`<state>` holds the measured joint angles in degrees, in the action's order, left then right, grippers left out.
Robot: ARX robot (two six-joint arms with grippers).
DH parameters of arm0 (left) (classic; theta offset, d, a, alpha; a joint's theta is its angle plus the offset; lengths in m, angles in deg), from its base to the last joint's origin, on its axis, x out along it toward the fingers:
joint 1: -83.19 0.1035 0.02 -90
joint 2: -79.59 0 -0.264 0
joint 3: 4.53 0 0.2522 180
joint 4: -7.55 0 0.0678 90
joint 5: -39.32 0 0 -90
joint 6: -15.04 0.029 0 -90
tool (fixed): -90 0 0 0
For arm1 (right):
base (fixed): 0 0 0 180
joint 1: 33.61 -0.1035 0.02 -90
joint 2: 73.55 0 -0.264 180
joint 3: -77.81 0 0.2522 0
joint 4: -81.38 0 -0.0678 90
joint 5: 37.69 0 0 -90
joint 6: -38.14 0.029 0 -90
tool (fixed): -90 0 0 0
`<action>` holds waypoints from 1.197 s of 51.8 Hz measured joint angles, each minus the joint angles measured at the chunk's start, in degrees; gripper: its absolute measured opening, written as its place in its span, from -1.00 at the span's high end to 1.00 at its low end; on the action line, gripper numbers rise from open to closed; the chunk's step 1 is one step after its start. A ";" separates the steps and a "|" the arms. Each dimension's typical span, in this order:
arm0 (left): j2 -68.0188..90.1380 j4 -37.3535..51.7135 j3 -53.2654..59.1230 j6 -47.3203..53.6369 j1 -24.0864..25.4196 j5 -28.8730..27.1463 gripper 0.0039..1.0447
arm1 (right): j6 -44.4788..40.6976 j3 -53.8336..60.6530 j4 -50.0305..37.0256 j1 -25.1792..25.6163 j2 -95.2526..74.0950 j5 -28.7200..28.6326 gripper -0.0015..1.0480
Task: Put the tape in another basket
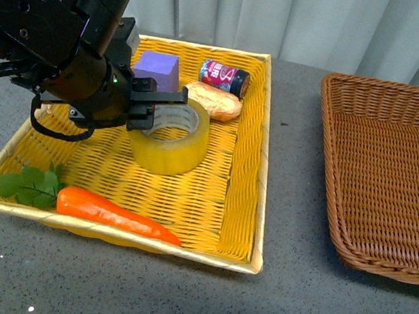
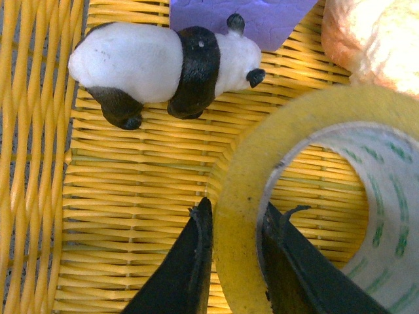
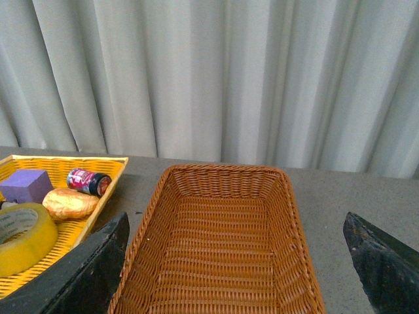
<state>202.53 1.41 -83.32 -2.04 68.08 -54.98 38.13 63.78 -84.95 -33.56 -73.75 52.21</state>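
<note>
The yellowish tape (image 1: 170,141) stands in the middle of the bright yellow basket (image 1: 242,206). My left gripper (image 1: 145,106) is shut on the tape's wall at its upper left rim. In the left wrist view the tape (image 2: 242,196) sits pinched in my left gripper (image 2: 236,229), one finger outside and one inside the ring. The brown wicker basket (image 1: 388,185) lies empty at the right. In the right wrist view my right gripper (image 3: 236,261) is open and empty in front of the brown basket (image 3: 222,255); the tape (image 3: 23,239) shows at the left edge.
The yellow basket also holds a purple block (image 1: 159,70), a small can (image 1: 223,76), a bread roll (image 1: 214,101), a carrot (image 1: 112,213) with leaves (image 1: 28,183), and a toy panda (image 2: 163,65). Grey curtain (image 3: 209,78) hangs behind the table.
</note>
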 joint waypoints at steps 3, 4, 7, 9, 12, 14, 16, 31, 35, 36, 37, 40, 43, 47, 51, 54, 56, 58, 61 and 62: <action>0.00 -0.11 -0.13 0.31 -0.02 0.04 0.68 | 0.00 0.00 0.00 0.00 0.00 0.00 -0.83; 0.00 -0.07 -0.13 0.31 -0.09 0.11 0.69 | 0.00 0.00 0.00 0.00 0.00 0.00 -0.83; -0.07 0.46 -0.09 0.66 -0.28 0.24 0.70 | 0.00 0.00 0.00 -0.02 0.00 0.00 -0.83; -0.31 1.05 0.11 1.14 -0.44 0.83 0.70 | 0.00 0.00 0.00 0.00 0.00 0.00 -0.83; -0.90 1.57 0.35 2.49 -0.59 2.47 0.70 | 0.00 0.00 0.00 0.00 0.00 0.00 -0.83; -1.53 1.57 0.42 3.43 -0.76 3.34 0.70 | 0.00 0.00 0.00 -0.02 0.00 -0.02 -0.83; -2.32 1.51 0.42 5.03 -0.94 4.26 0.70 | 0.00 0.00 0.00 -0.02 0.00 -0.02 -0.83; -10.25 -3.54 -6.58 21.97 -4.68 14.53 0.70 | 0.00 0.00 0.00 -0.02 0.00 0.00 -0.83; -10.16 -5.57 -9.38 26.45 -6.99 15.67 0.70 | 0.00 0.00 0.00 0.00 0.00 -0.02 -0.83; -10.10 -5.97 -9.86 27.41 -7.54 15.93 0.70 | 0.00 0.00 0.00 0.00 0.00 0.00 -0.83; -9.92 -6.54 -10.54 28.39 -8.22 16.17 0.70 | 0.02 0.00 0.00 0.00 0.00 0.00 -0.83; -9.33 -7.63 -12.17 30.95 -9.97 16.57 0.70 | 0.02 0.00 0.00 0.00 0.00 0.00 -0.83; -8.70 -8.07 -13.29 32.46 -11.28 16.50 0.70 | 0.00 0.00 0.00 0.00 0.00 0.00 -0.83; -7.58 -8.13 -14.82 34.05 -13.25 17.07 0.70 | 0.02 0.00 0.00 -0.02 0.00 0.00 -0.83; -6.80 -8.31 -15.87 35.04 -14.80 17.94 0.70 | 0.00 0.00 0.00 0.00 0.00 0.00 -0.83; -6.43 -8.33 -16.24 35.45 -15.69 18.36 0.70 | 0.02 0.00 0.00 0.00 0.00 0.00 -0.83; -6.29 -8.41 -16.52 35.71 -16.17 18.49 0.70 | 0.00 0.00 0.00 0.00 0.00 0.00 -0.83; -6.14 -8.44 -16.85 36.13 -16.76 18.64 0.70 | 0.00 0.00 0.00 -0.02 0.00 0.00 -0.83; -6.05 -8.31 -17.16 36.17 -17.44 19.08 0.70 | 0.02 0.00 0.00 -0.02 0.00 0.00 -0.83; -6.05 -8.31 -17.18 36.17 -17.51 19.12 0.70 | 0.00 0.00 0.00 0.00 0.00 0.00 -0.83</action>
<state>196.47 -6.90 -100.50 34.14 50.57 -35.85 38.13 63.78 -84.95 -33.56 -73.75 52.21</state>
